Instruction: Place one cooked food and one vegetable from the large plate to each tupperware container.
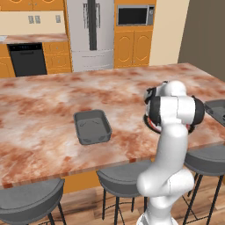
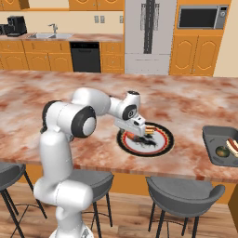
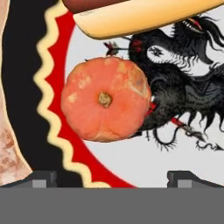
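Large plate [image 3: 26, 65] holds an orange vegetable [image 3: 105, 99] under the open gripper [image 3: 111, 177].

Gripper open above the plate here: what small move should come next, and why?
Probably shift over toward the orange pumpkin first, then lower and close. The gripper is open, the pumpkin lies on the large plate beside a hot dog, and the left tupperware container is empty.

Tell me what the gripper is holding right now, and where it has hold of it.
Nothing is held. The gripper is open, its fingers spread wide above the round orange pumpkin-like vegetable on the large black-rimmed round plate, touching nothing.
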Robot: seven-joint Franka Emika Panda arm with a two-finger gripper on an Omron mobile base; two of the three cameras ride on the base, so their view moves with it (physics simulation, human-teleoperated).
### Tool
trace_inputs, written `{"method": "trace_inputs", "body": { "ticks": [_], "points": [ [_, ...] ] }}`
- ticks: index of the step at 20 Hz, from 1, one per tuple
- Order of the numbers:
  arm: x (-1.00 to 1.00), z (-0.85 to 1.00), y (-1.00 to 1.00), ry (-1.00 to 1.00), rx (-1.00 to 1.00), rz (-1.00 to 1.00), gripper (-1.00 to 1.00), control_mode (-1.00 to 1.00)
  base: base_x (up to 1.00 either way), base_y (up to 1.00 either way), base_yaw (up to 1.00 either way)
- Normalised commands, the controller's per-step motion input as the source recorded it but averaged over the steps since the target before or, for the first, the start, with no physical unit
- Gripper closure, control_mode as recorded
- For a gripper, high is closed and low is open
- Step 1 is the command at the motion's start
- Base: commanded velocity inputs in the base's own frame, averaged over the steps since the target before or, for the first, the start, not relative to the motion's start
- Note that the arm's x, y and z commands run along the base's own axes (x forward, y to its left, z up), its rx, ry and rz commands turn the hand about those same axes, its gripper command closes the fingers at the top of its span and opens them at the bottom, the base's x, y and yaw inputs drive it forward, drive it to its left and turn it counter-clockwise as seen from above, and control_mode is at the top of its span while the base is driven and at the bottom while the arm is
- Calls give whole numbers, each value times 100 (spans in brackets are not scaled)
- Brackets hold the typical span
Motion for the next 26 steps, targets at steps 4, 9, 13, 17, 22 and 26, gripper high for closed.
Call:
{"method": "trace_inputs", "body": {
  "ticks": [4,9,13,17,22,26],
  "points": [
    [30,-27,0,0,0,0,-100,-100,0,0,0],
    [27,-22,-5,0,0,0,-100,-100,0,0,0],
    [25,-26,-7,3,0,0,-100,-100,0,0,0],
    [22,-25,-9,4,0,-1,-100,-100,0,0,0],
    [-9,-17,0,0,0,0,100,-100,0,0,0],
    [-67,3,8,-1,6,0,100,-100,0,0,0]
  ]
}}
